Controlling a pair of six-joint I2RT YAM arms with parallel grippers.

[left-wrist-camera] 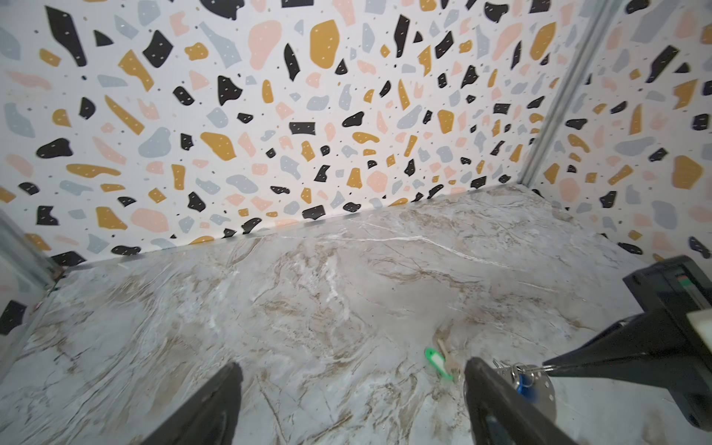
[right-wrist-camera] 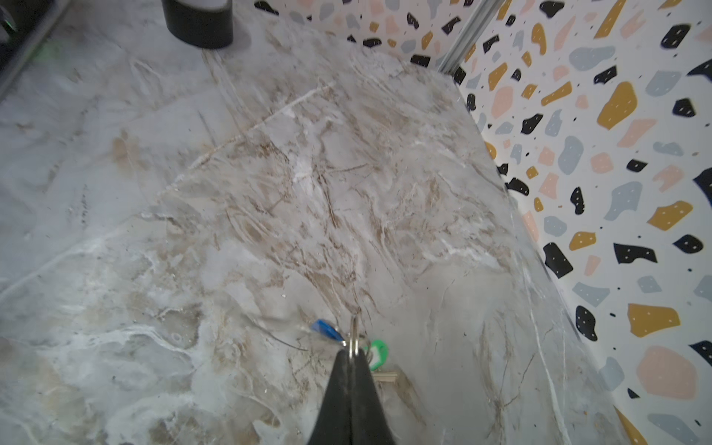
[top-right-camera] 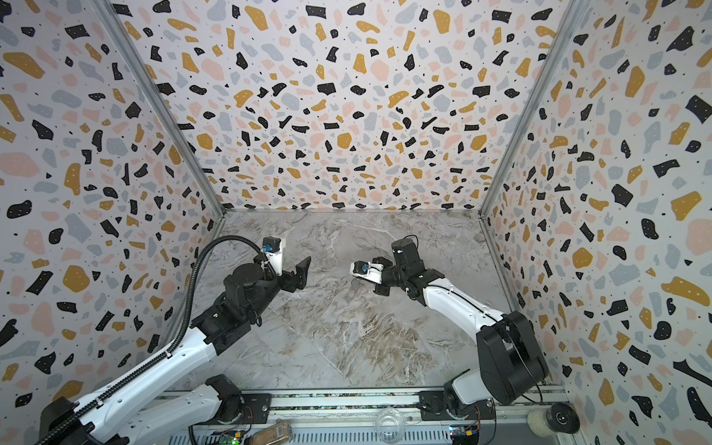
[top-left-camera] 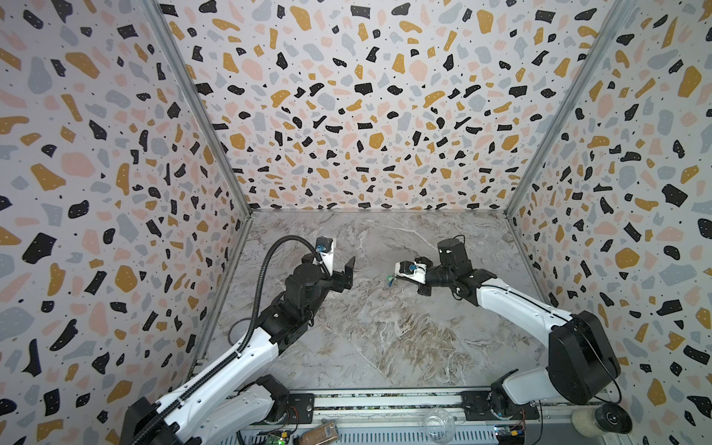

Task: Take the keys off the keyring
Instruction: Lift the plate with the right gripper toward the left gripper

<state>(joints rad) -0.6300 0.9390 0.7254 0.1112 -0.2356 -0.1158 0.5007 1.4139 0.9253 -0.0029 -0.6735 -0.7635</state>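
Green tag (right-wrist-camera: 377, 350) and blue tag (right-wrist-camera: 327, 331) cluster at the keyring (right-wrist-camera: 353, 339) my right end effector (right-wrist-camera: 352, 356) pinches; my open left end effector (left-wrist-camera: 352, 370) hovers to their left.

keyring (right-wrist-camera: 353, 334): mid-table (top-left-camera: 385, 346), stuck in the right gripper (right-wrist-camera: 351, 353) tip
keys (top-left-camera: 390, 280): on the keyring, either side of that tip
left gripper (top-left-camera: 346, 276): off to the keys' left, not touching

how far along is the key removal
Nothing looks removed yet: the green oblong plastic tag and blue oblong plastic tag both sit at the small metal ring. In hand: right gripper shut on that ring; left gripper open, empty. Left: freeing both.
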